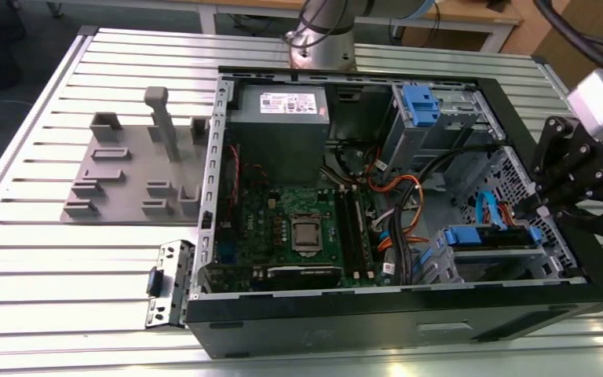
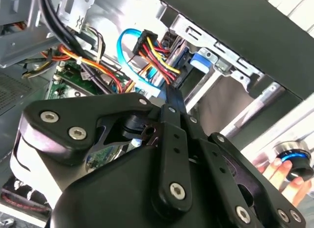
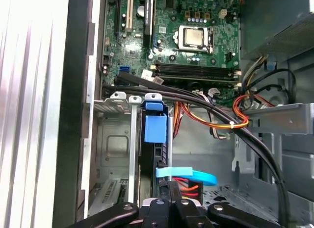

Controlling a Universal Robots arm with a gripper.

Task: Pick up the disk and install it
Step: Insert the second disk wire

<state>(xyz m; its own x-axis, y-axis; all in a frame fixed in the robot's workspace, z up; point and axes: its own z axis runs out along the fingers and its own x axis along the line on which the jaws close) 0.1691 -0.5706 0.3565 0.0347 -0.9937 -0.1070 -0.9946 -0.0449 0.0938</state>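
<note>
While my pincer hangs over the computer case's edge on the exterior view's right, the disk sits on edge in the drive cage in the case's near corner on that side, blue carrier frame uppermost, cables reaching its end. My pincer does not grip it. A person's hand rests just outside the case.

One open computer case on the slatted tabletop, with one motherboard and one processor socket inside. One grey power supply box up top. I count two blue drive carriers: one in the upper bay, one in the lower bay. One grey fixture plate beside the case, plus one end effector and one hand.
</note>
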